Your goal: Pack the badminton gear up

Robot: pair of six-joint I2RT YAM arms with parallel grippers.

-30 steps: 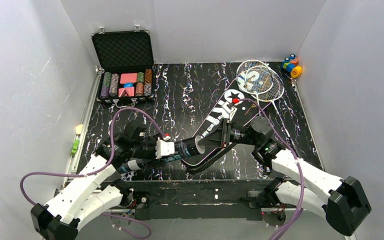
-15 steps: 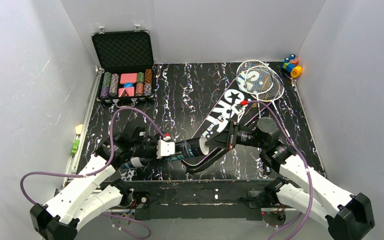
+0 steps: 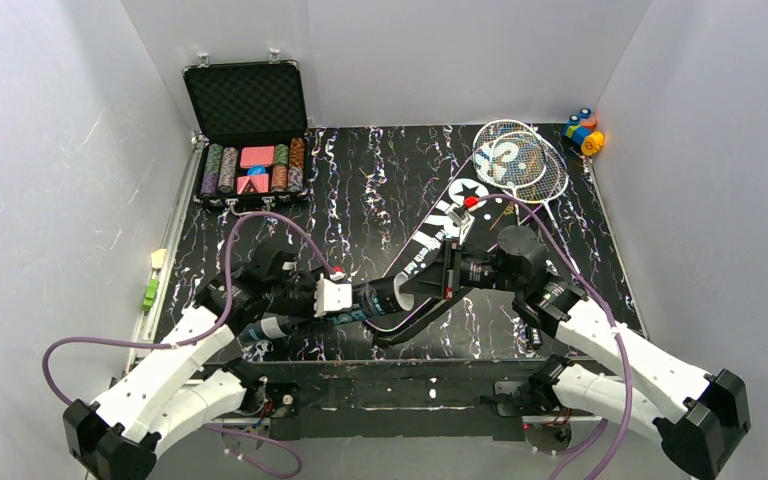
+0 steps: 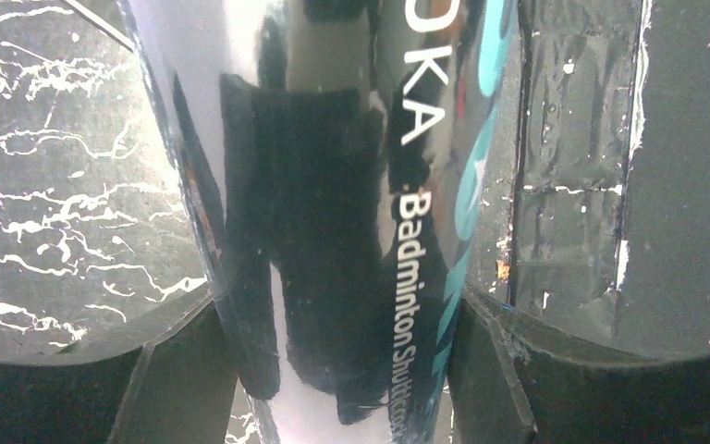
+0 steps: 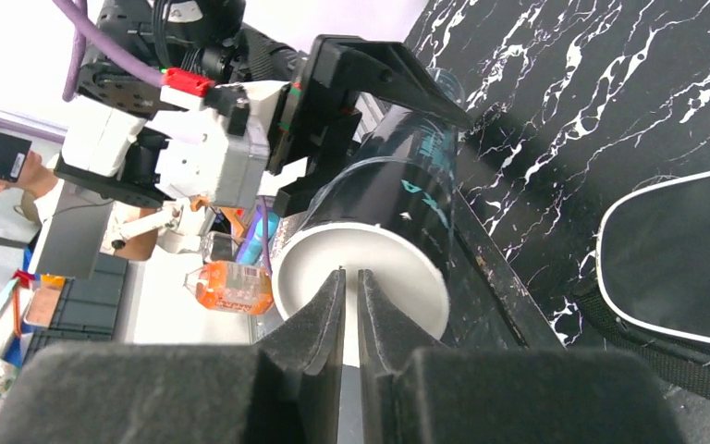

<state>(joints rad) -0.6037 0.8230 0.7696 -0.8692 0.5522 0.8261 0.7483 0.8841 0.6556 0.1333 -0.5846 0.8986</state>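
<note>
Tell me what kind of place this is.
Probably a robot test cell, not a sports hall: plain white walls box in a black marbled table, two robot arms are bolted at its near edge, and unrelated props share it, a poker chip case, toy blocks, rackets.

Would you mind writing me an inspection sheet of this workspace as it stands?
Surface: table, black with white veining.
Job's things: tube in the left gripper; two rackets overlapping, far right; bag lying mid-table; shuttlecocks, nothing seen.
Clutter: open poker chip case far left; toy blocks far right corner.
Grippers: left gripper shut on tube; right gripper shut, tips at the tube's white cap.
Cables: purple cables loop over both arms.
Surroundings: white walls.
</note>
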